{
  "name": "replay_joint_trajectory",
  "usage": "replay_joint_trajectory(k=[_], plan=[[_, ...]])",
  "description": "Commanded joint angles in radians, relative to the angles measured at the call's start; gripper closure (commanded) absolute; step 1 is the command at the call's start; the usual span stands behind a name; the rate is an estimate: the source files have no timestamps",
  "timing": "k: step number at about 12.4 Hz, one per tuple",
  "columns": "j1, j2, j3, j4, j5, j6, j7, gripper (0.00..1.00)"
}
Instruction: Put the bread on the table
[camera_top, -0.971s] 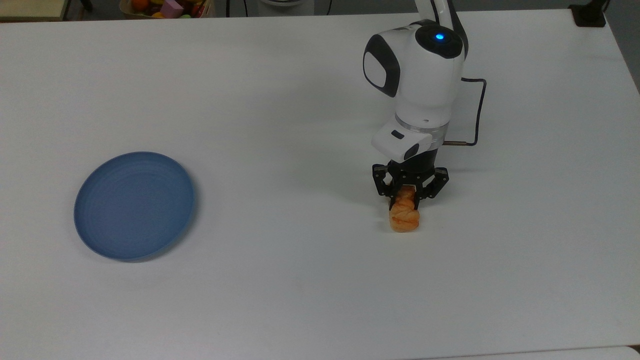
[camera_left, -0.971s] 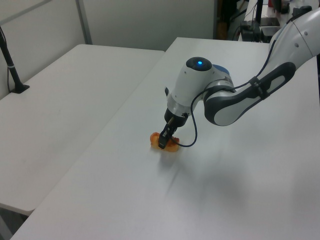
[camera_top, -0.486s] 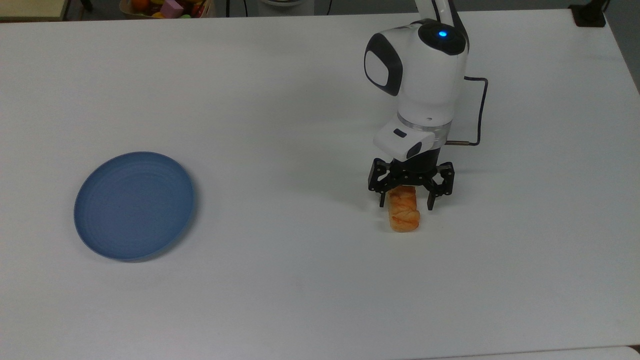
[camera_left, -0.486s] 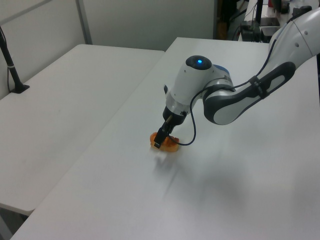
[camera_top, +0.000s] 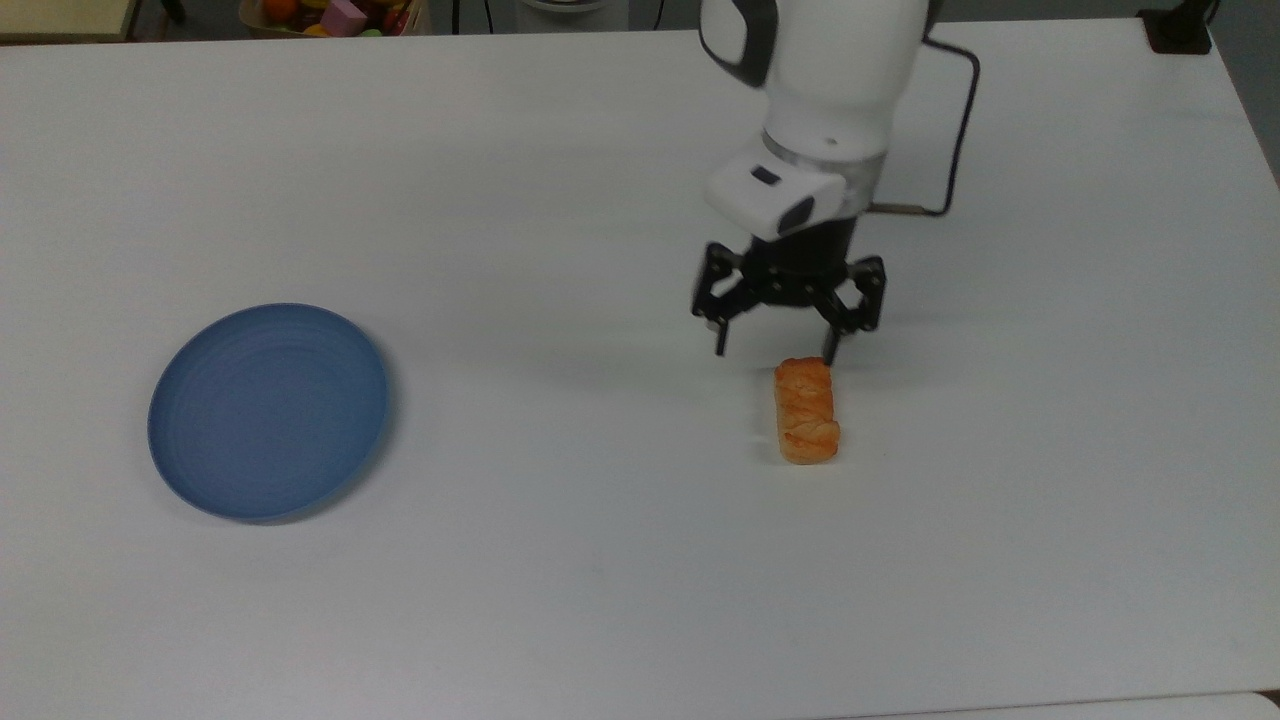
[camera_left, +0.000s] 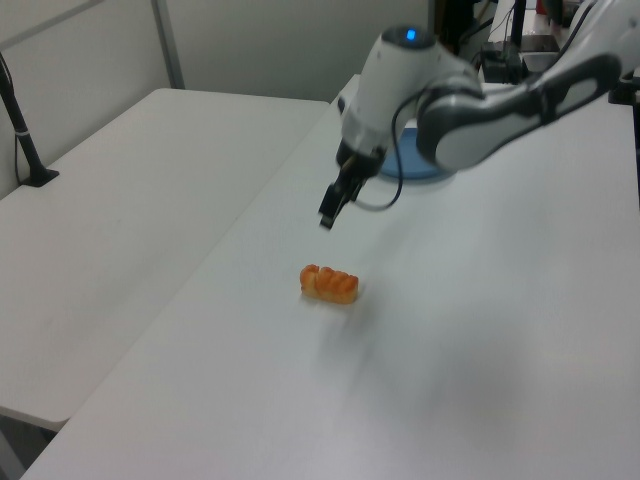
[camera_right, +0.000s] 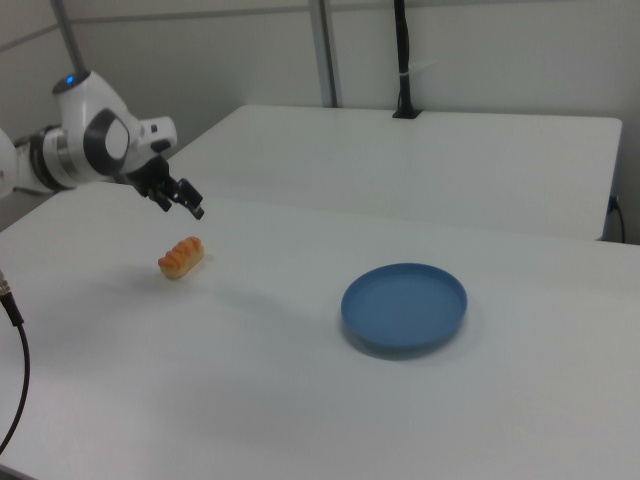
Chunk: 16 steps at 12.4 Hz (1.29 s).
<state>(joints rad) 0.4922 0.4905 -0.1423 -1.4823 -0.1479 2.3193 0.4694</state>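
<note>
The bread (camera_top: 806, 411), a small golden-orange braided roll, lies flat on the white table (camera_top: 560, 560), also seen as the bread (camera_left: 330, 284) and the bread (camera_right: 181, 257). My gripper (camera_top: 775, 350) hangs open in the air above and just behind it, holding nothing, with its black fingers spread wide. In the left view the gripper (camera_left: 328, 213) is well above the roll, and in the right view the gripper (camera_right: 183, 199) floats above it too.
A round blue plate (camera_top: 268, 411) sits empty on the top view's left, far from the bread; it shows as the plate (camera_right: 404, 306) too. A black cable (camera_top: 950, 130) loops beside the arm. A second white table (camera_left: 120, 230) adjoins.
The gripper let go of the bread, opened wide, then rose and drew back from it. The bread stays on the table where it was set down.
</note>
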Motion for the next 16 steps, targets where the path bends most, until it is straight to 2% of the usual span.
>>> replay_joint_trajectory(k=[1,5,8,9,10,12,16], plan=[[-0.058,-0.197,0.000,-0.125,0.020,-0.202,-0.141,0.00],[-0.193,-0.338,0.003,-0.135,0.103,-0.482,-0.364,0.00],[-0.367,-0.458,0.101,-0.205,0.110,-0.587,-0.417,0.00],[-0.426,-0.516,0.145,-0.264,0.097,-0.589,-0.422,0.00],[-0.454,-0.567,0.159,-0.312,0.094,-0.587,-0.423,0.00],[-0.455,-0.604,0.150,-0.335,0.094,-0.606,-0.454,0.00],[-0.478,-0.598,0.147,-0.310,0.094,-0.653,-0.471,0.00]])
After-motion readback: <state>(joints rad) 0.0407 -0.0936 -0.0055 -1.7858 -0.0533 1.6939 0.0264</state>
